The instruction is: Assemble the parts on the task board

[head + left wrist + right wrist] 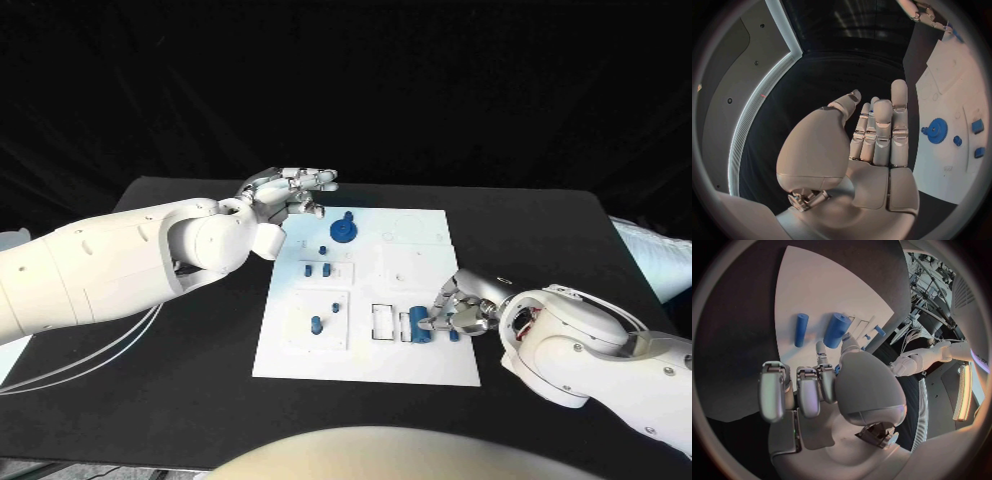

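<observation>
Table (173,400), task board (418,360), two hands over it
Left hand (289,188) hovers, fingers straight and together, holding nothing, blue gear (343,230) just beyond its fingertips; right hand (459,305) curls onto a blue cylinder (420,322), grip hidden

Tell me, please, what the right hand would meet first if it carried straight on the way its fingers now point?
Probably the thick blue cylinder: the right hand points across the task board at it, with a thinner blue peg beside. Whether the fingertips already touch it is unclear.
</observation>
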